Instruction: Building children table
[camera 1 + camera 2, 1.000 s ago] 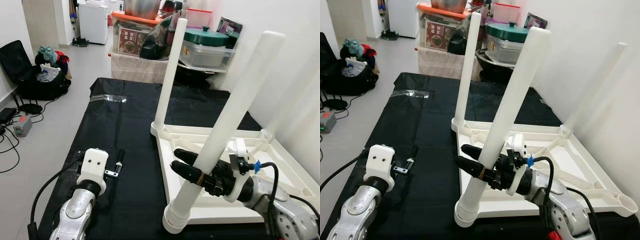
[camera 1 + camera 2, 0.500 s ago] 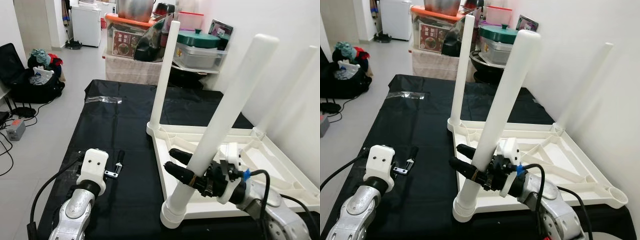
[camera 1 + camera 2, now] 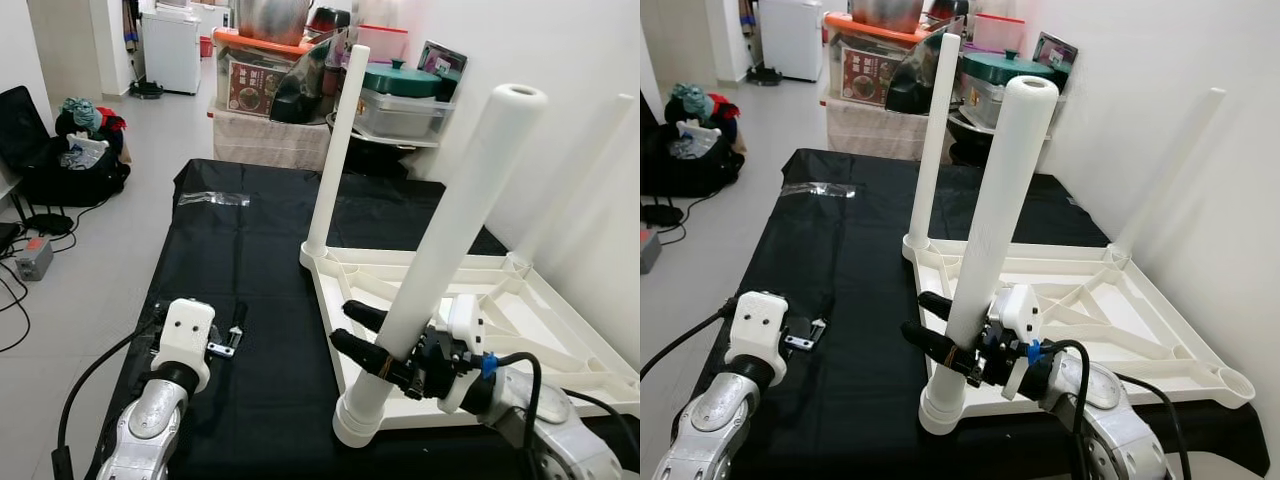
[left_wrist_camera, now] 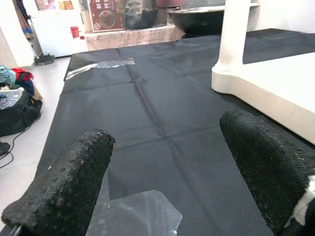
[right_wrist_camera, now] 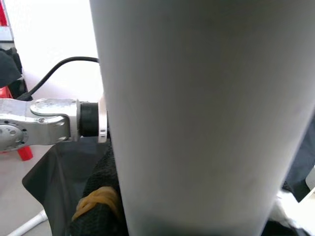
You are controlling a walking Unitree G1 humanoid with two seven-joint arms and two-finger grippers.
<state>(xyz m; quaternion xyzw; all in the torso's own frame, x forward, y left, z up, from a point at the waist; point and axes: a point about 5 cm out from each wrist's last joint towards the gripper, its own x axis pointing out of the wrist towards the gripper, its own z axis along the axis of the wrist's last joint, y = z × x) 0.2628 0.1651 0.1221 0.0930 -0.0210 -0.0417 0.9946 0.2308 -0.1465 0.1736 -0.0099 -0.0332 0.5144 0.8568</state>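
A white children's table [image 3: 520, 300] lies upside down on a black cloth [image 3: 250, 240]. One white leg [image 3: 333, 150] stands upright in its far-left corner. A second leg [image 3: 568, 170] rises at the back right by the wall. My right gripper [image 3: 341, 322] is shut on the lower part of the near leg [image 3: 445, 235], which leans slightly to the right with its foot collar [image 3: 358, 420] at the near-left corner. In the right wrist view that near leg [image 5: 197, 113] is right against the camera. My left gripper [image 4: 167, 132] hovers open over bare cloth left of the table. The near-right corner socket [image 3: 1237, 381] holds nothing.
Storage boxes and a lidded green pot [image 3: 405, 80] are stacked behind the cloth. A black bag [image 3: 75, 165] and cables lie on the floor at left. A white wall [image 3: 600, 120] runs close along the right. Clear tape [image 3: 215, 198] sits on the far cloth.
The camera has shifted a little. My right gripper has tipped the near leg closer to upright, and its foot sits nearer the table corner. The left arm has stayed put.
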